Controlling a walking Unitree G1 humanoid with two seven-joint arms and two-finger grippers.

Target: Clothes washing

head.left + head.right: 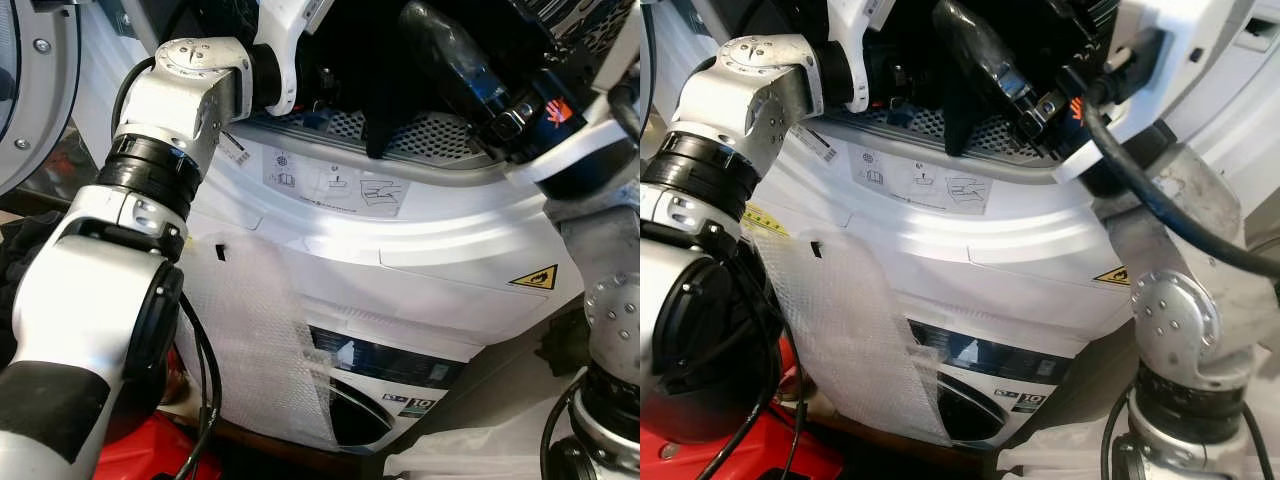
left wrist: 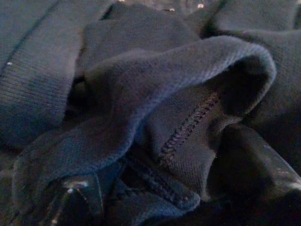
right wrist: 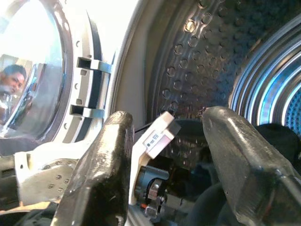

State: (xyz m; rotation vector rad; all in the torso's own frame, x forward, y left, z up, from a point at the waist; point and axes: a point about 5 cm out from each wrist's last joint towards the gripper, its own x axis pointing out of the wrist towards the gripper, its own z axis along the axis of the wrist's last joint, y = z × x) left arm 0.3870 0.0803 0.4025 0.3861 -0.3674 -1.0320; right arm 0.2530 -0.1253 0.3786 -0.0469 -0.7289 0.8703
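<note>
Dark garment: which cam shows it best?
Left wrist view. The dark garment sits close up there, with knit texture, folds and a stitched seam sharp. The eye views catch just a dark strip hanging at the drum opening. Right wrist view shows mostly the perforated drum past the open right gripper.

Dk navy knit garment [image 2: 155, 117]; white washer [image 1: 420, 250] w/ yellow warning triangle [image 1: 534, 277]; perforated grey drum [image 3: 207, 61].

Bright and sharp on the white washer front [image 1: 420, 250], with soft glare across its curve. Deep shadow inside the drum opening [image 1: 360, 60]. Dim, bluish and grainy over the dark cloth [image 2: 141, 117] (nearest folds soft). Blown-out white by the door glass [image 3: 33, 70]; close black fingers [image 3: 99, 174] blurred.
</note>
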